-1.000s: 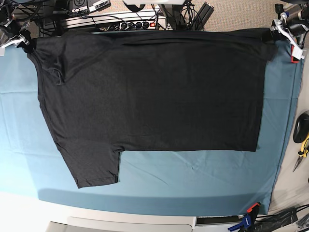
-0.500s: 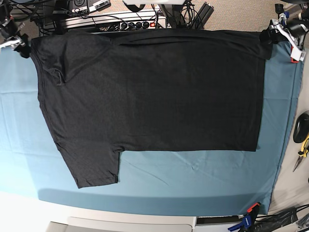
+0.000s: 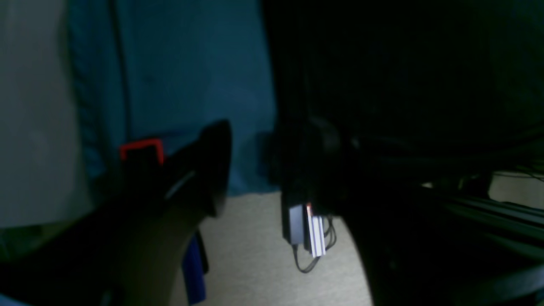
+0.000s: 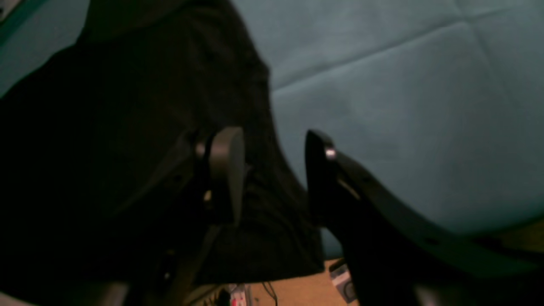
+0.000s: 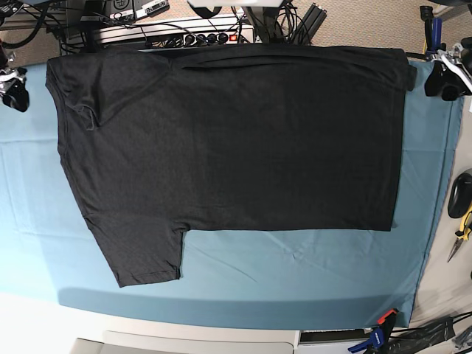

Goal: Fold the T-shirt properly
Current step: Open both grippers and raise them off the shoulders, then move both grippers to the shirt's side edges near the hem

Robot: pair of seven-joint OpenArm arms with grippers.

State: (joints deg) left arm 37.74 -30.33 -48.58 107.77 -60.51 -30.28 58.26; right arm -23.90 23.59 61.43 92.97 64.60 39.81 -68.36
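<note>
The black T-shirt lies flat, plain side up, on the teal table cloth, with one sleeve pointing toward the front. My left gripper hovers just off the shirt's back right corner, open and empty. In the left wrist view, that gripper shows dark fingers apart beside the shirt's edge. My right gripper sits left of the back left corner, apart from the cloth. In the right wrist view, it stands open above the shirt's edge, holding nothing.
A power strip and cables run behind the table's back edge. A red clamp grips the cloth near my left gripper. Hand tools lie off the right side, and clamps sit at the front right corner.
Both grippers opened, let go of the shirt's back corners and drew outward. The back edge of the shirt has settled flat.
</note>
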